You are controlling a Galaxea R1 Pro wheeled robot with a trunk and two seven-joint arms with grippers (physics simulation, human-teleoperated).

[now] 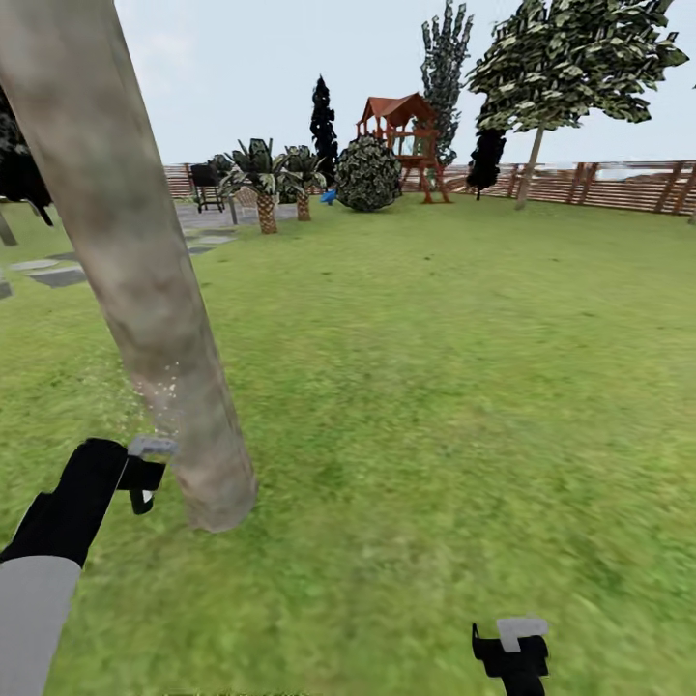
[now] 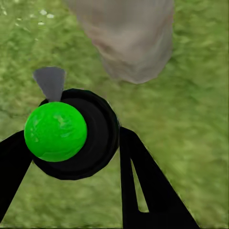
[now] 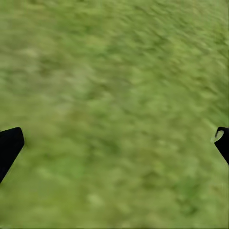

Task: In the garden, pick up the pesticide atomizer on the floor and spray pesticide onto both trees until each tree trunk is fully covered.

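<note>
The left claw (image 1: 145,474) is clamped on the sprayer (image 1: 153,448), holding it just beside the lower part of the near tree trunk (image 1: 135,271), with the pale nozzle end pointing at the bark. In the left wrist view the sprayer (image 2: 71,133) is sitting between the two black fingers (image 2: 143,186), showing a round black body with a bright green ball on it and a small grey tip aimed toward the foot of the trunk (image 2: 129,43). Fine pale specks are hanging in the air against the bark just above the nozzle, which looks like spray landing on the trunk.

The right claw (image 1: 512,652) is hanging low over the grass (image 1: 435,387) with nothing in it; in its wrist view its two fingertips (image 3: 9,145) are standing wide apart over bare lawn.

So the pickup is done and the spraying of this first trunk seems to be under way, low down near its base. How much of the bark is already covered cannot be told. A second leafy tree (image 1: 570,58) is standing well apart by the wooden fence (image 1: 619,184), and its trunk (image 1: 530,169) is probably yet to be treated, so a drive across the lawn is likely waiting.
</note>
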